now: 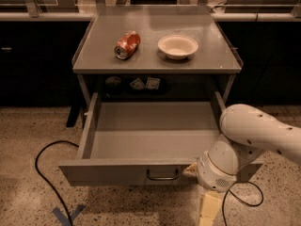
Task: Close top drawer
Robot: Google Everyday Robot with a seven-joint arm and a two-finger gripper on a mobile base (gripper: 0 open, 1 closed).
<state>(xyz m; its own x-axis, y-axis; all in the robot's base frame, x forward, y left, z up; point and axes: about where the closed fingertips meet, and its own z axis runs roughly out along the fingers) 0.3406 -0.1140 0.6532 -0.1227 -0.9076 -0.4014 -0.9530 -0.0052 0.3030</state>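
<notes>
— How far along is the closing?
— Your push isn't done. The top drawer (pixel 117 172) sits pulled far out under the desk (pixel 155 55), with its front toward 6 o'clock. Your claw (pixel 202 187) is at 5 o'clock, against the right part of that front, beside the handle (pixel 162 174). It's spread wide open.
— Next move?
— Press straight toward 12 o'clock, I'd judge, and keep it square so it doesn't skew.
— Surfaces?
— Matte grey sheet metal, flat and boxy. The handle is thin, dark and U-shaped. Your arm (pixel 263 131) is smooth, white and rounded.
</notes>
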